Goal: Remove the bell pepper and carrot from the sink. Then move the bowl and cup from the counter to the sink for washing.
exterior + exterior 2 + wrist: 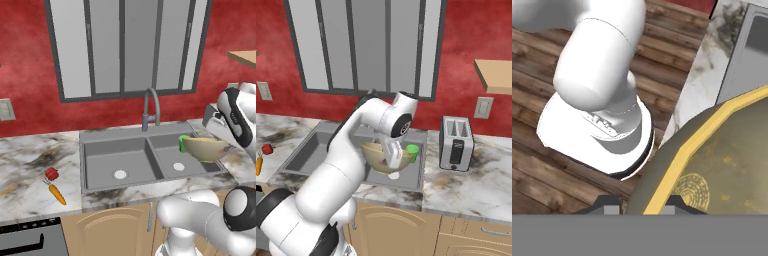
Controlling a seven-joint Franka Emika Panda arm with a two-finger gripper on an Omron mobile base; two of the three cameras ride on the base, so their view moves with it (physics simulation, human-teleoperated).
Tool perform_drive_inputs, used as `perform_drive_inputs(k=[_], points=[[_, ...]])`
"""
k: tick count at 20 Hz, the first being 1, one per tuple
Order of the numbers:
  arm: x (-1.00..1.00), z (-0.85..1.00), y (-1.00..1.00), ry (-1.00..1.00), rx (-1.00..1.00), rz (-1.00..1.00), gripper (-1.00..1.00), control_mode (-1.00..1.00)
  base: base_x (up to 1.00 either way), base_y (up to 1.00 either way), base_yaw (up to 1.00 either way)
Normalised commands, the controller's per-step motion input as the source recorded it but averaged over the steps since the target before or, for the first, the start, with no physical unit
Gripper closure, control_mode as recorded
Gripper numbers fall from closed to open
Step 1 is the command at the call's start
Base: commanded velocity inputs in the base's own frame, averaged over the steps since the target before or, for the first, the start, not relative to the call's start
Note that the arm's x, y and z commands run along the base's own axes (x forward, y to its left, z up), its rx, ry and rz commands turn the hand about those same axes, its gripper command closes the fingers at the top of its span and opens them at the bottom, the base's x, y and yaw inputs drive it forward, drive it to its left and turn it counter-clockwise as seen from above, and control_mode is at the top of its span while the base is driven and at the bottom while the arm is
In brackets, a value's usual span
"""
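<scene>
- Bowl [206, 148]: olive-yellow, pale rim, roughly upright and held in the air over the right basin of the sink [117, 161]. Its underside is clear of the basin floor in both base views.
- Gripper [392, 159]: jaws set narrow and clamped across the bowl's rim. In the hand view the yellow rim runs down between the two dark fingertips [610, 204], with the bowl's inside to the right.
- Cup [184, 143]: bright green, just behind the bowl on its left side in the left base view, partly hidden. Cannot tell whether it stands in the basin or on the sink's edge.
- Bell pepper [51, 174]: red, lying on the marble counter [30, 165] left of the sink, out of the basin.
- Carrot [57, 194]: orange, green top toward the pepper, just beside it on the same counter, nearer the front edge.
- Faucet [151, 107]: grey, curved, behind the divide between the basins.
- Toaster [456, 143]: on the counter right of the sink, well apart from the bowl.
</scene>
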Motion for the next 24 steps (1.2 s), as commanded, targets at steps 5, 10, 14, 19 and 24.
perform_drive_inputs(k=[5,10,14,19,24], points=[[0.22,-0.06,0.23,0.0,0.0,0.03,1.0,-1.0,0.0,0.0,0.0],[0.02,-0.04,0.02,0.01,0.01,0.06,1.0,-1.0,0.0,0.0,0.0],[0.06,-0.1,0.0,0.02,0.03,0.08,1.0,-1.0,0.0,0.0,0.0],[0.19,-0.14,0.02,-0.03,0.02,0.0,1.0,-1.0,0.0,0.0,0.0],[0.24,-0.15,0.05,-0.05,0.04,0.0,1.0,-1.0,0.0,0.0,0.0]])
